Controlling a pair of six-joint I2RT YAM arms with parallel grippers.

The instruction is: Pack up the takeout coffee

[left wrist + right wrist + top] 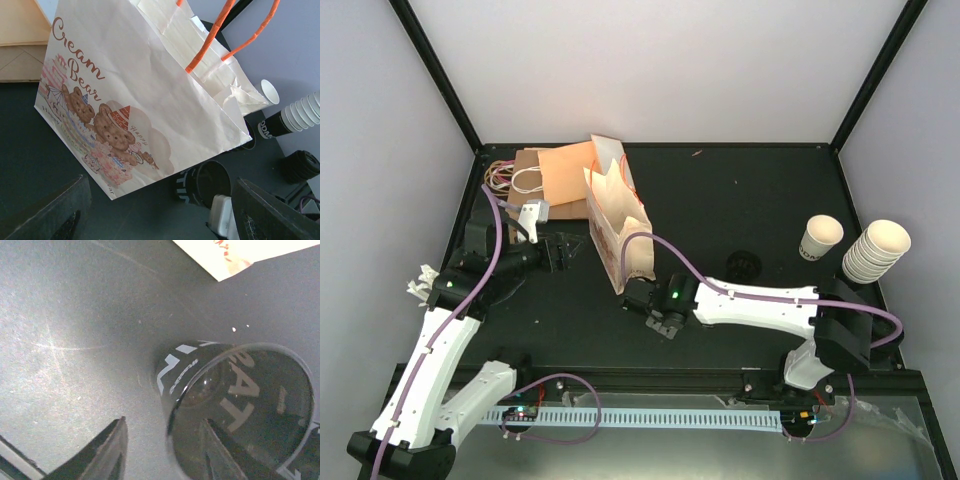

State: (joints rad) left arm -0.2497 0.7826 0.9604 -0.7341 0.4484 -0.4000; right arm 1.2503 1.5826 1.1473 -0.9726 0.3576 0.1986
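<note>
Top view: the small cream-tan printed paper cup [820, 238] stands untouched at far right, so the wrong cup may get packed; left wrist: the left gripper [162, 215] gapes wide, empty; right wrist: the right gripper [162, 440], half-open, straddles the wall of the black lettered cup [240, 405] without pinching, and could tip it.

Bright, even light — glossy glare, blurred foregrounds

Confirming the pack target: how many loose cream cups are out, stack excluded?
1. The single cream cup stands upright on the table at the right, just left of the nested cup stack. The inside of the paper bag isn't fully visible, so one could be hidden there.
</note>
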